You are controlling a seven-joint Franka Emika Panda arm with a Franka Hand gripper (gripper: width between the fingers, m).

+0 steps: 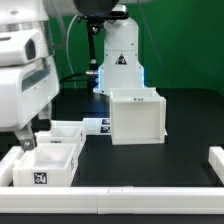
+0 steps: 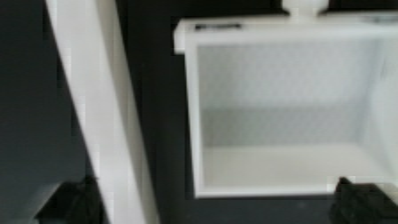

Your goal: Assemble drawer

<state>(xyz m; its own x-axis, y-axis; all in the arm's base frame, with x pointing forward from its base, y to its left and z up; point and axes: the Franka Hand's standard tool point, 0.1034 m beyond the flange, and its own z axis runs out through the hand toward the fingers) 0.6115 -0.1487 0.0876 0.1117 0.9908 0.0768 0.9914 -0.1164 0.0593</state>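
Tool [image 1: 27, 140] hangs low at the exterior view's left, jaws spread wide, gripping nothing (dark fingertips [image 2: 71, 205] show on both sides in the wrist view). Below it lies an open tray [image 2: 285, 110] beside a rail [image 2: 98, 110]. Housing [image 1: 135, 115] stands mid-surface [image 1: 185, 135], well apart.

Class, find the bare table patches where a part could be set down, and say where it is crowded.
Bare table lies between the housing and the exterior view's right rail, and between the housing and the near rail. Crowded: the trays under the gripper, exterior view's left.
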